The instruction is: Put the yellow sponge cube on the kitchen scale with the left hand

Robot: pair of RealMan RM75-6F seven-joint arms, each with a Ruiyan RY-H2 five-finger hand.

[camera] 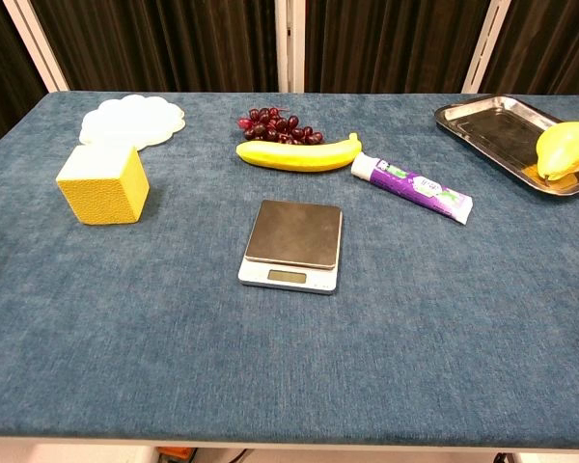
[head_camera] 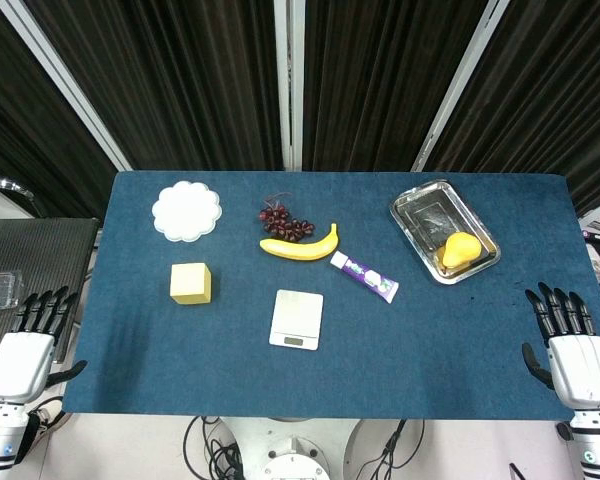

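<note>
The yellow sponge cube (head_camera: pixel 191 283) (camera: pixel 103 184) sits on the blue table, left of centre. The kitchen scale (head_camera: pixel 297 319) (camera: pixel 292 244) lies flat to the cube's right, nearer the front edge, with nothing on its platform. My left hand (head_camera: pixel 25 345) hangs off the table's left front corner, fingers spread and holding nothing, well away from the cube. My right hand (head_camera: pixel 570 345) is at the right front corner, fingers also apart and empty. Neither hand shows in the chest view.
A white scalloped plate (head_camera: pixel 187 211) (camera: pixel 132 121) lies behind the cube. Grapes (head_camera: pixel 285 222) (camera: pixel 275 125), a banana (head_camera: pixel 300 244) (camera: pixel 298 154) and a toothpaste tube (head_camera: pixel 364 276) (camera: pixel 412 186) sit behind the scale. A metal tray (head_camera: pixel 425 218) (camera: pixel 492 130) holding a yellow pear (head_camera: pixel 459 249) (camera: pixel 566 149) stands at back right.
</note>
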